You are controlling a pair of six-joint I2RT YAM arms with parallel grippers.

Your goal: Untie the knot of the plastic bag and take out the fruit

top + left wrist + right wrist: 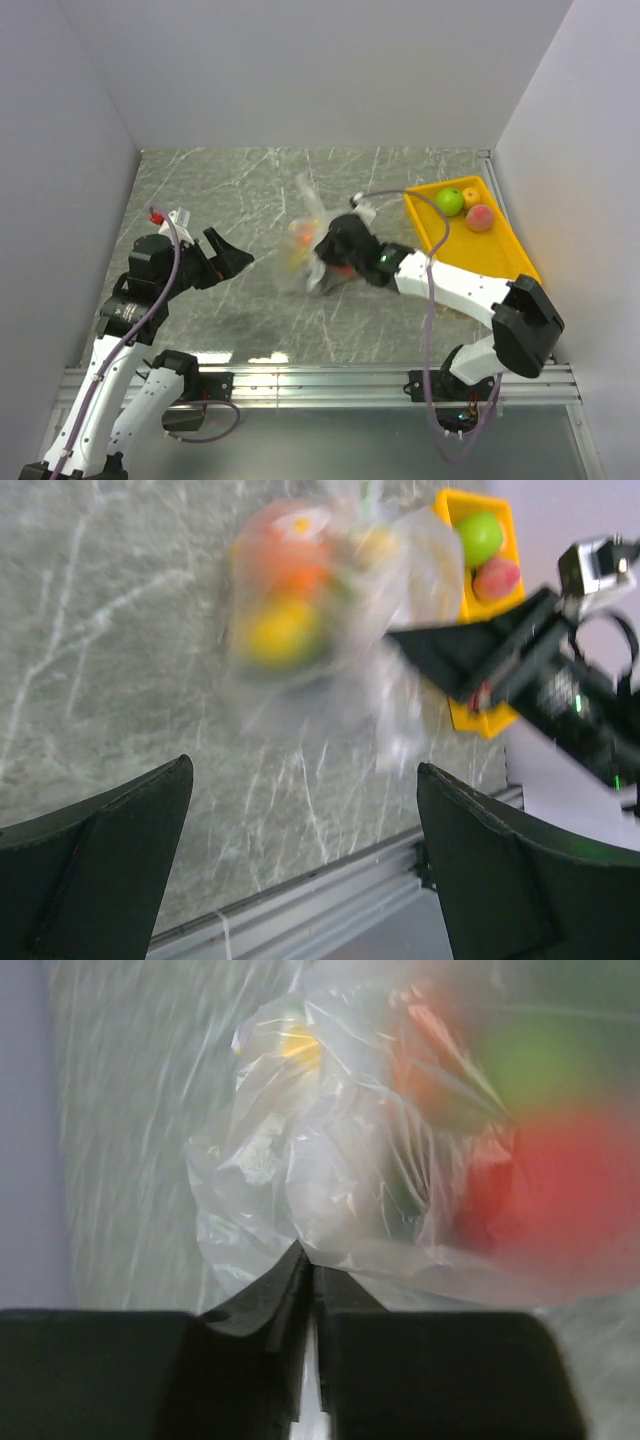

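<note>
The clear crinkly plastic bag is blurred at the middle of the table, with orange, yellow and red fruit inside. It also shows in the left wrist view and fills the right wrist view. My right gripper is shut on the bag's film; its fingertips pinch a fold. My left gripper is open and empty, left of the bag and apart from it; its fingers frame bare table. I cannot make out the knot in the blur.
A yellow tray at the right holds a green fruit, a small yellow one and a pink-red one. White walls close in the table on three sides. A metal rail runs along the near edge.
</note>
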